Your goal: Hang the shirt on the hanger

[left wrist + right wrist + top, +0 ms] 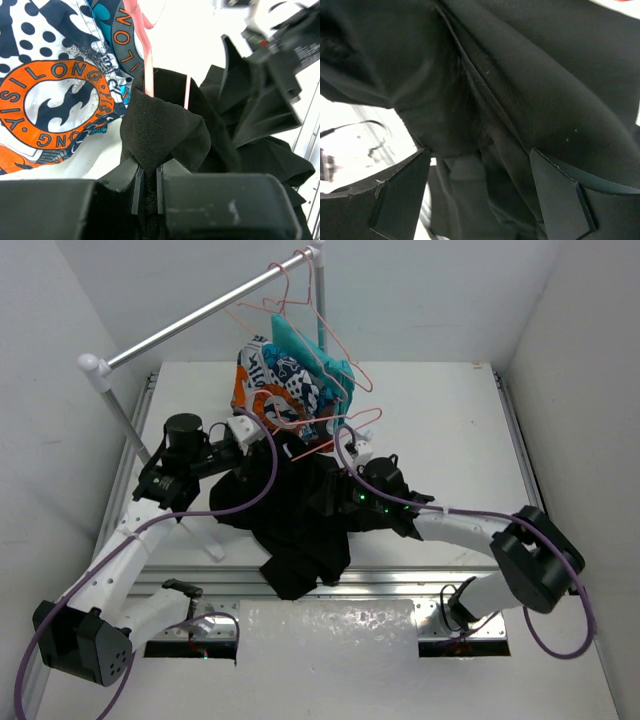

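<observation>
**Left fingers pinched on the shirt, right fingers spread wide**

Closest in the left wrist view, the left gripper (147,187) has its two fingers pressed nearly together on a peaked fold of the shirt (165,130). The black cloth rises as a tent straight ahead of the fingertips.

In the top view the shirt (300,520) is a crumpled heap between the two grippers. Its long axis runs from them back toward the arm bases, and one end trails over the near rail of the table (440,420). Collar, sleeves and label cannot be made out.

The right gripper (480,185) stands wide open. Shirt cloth (520,90) fills the view and drapes down through the gap between its fingers. Whether cloth touches either pad is unclear.

The patterned garment (55,100) hangs to the left of the left gripper and beyond it, cut off by the frame edge.

Of the hanger (148,65), only two pink wires show in the left wrist view. They run up and away from the left fingertips, and their lower ends vanish behind the pinched fold. Its hook, and which way its frame lies, are hidden there.
</observation>
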Available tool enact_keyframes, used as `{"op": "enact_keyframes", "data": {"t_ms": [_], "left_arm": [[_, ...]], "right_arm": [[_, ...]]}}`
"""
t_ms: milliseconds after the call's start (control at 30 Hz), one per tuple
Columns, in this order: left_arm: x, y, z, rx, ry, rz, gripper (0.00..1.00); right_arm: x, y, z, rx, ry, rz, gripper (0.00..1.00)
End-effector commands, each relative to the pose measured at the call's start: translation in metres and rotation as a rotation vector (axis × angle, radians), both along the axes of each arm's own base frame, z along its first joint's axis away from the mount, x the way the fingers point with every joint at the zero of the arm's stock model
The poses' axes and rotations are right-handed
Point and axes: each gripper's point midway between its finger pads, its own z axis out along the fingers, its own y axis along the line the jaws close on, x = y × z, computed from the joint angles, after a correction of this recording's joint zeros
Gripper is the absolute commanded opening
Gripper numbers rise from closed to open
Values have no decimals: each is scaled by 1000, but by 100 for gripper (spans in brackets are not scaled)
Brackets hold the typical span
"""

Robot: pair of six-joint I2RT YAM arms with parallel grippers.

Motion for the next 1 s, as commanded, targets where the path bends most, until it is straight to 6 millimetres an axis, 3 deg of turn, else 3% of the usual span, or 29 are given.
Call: {"op": "enact_keyframes", "data": {"t_ms": [0,100,233,267,333,367,433,600,767,867,900,967], "left_arm": [[3,-4,39,-51,-91,0,0],[5,-3,43,-50,-99,7,0],[6,-3,43,-45,-99,6,0],[7,-3,43,-44,-100,6,0],[8,-4,41,-42,-98,4,0],[8,-4,41,-43,-97,2,0],[9,-5,39,-46,-93,-1,0],[7,-7,44,-59,-93,-7,0],[3,-7,53,-69,-109,-11,0],[1,-9,56,-81,-105,-23,0],[0,-10,57,-86,-101,-30,0],[-4,-12,59,-97,-95,-49,0]], "right_arm": [[9,33,41,200,-11,32,80],[11,39,42,234,-16,17,78],[5,30,46,193,-82,4,72],[9,22,62,191,-144,-44,71],[2,16,67,166,-202,-55,71],[1,13,80,185,-233,-72,72],[-3,17,87,198,-247,-58,73],[1,34,65,188,-145,-61,75],[12,37,41,191,-77,-140,75],[17,44,44,215,-84,-139,62],[18,47,39,208,-80,-135,47],[22,44,37,209,-86,-155,27]]}}
